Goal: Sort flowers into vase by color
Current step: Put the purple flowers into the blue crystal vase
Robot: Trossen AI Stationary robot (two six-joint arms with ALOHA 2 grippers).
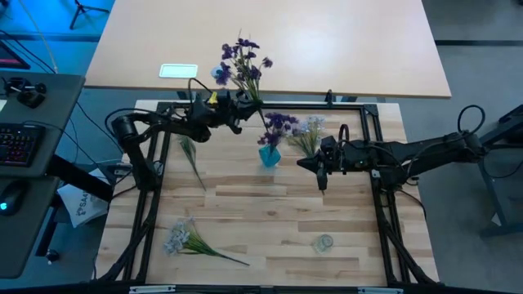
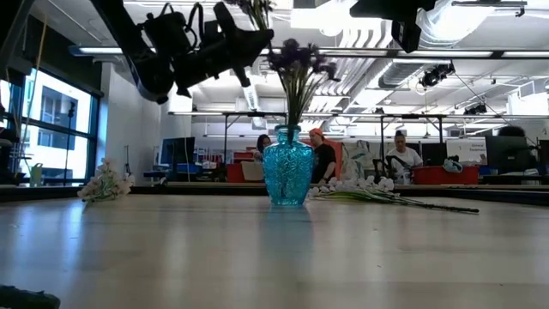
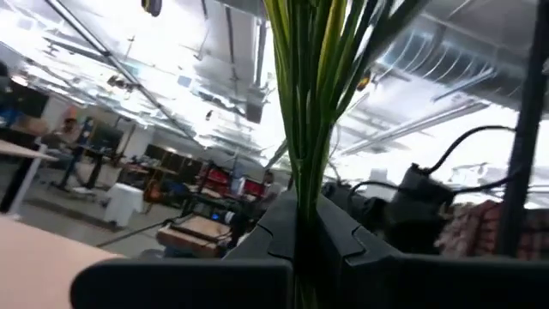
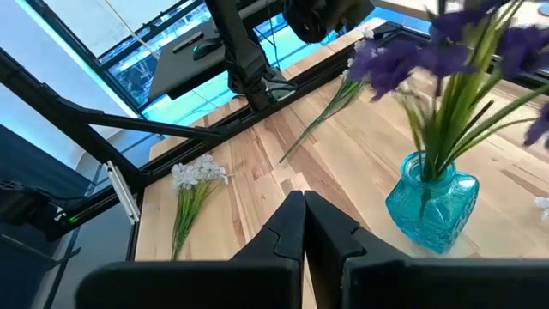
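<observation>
Purple sprig (image 1: 243, 61) was clamped by its stems in left claw (image 1: 242, 102), raised at 10 o'clock of blue vase (image 1: 270, 154); light, floppy, best gripped low on stem. Right claw (image 1: 319, 170) clenched, empty, at vase's 3 o'clock.

Wooden plank table (image 1: 270, 220) lying inside a black metal frame (image 1: 151, 204), with a larger pale desk (image 1: 327, 49) standing beyond its far edge. A keyboard (image 1: 20, 143) with red backlit keys is sitting on a dark side desk (image 1: 37, 212) at the left. Grey floor (image 1: 474, 49) is showing at the far right. Behind the table, tall windows (image 2: 47, 129) are letting in daylight at the left; ceiling ducts (image 2: 480, 34) and strip lights are running overhead. Seated people (image 2: 403, 154) are working at distant benches beside red bins (image 2: 437, 174).
</observation>
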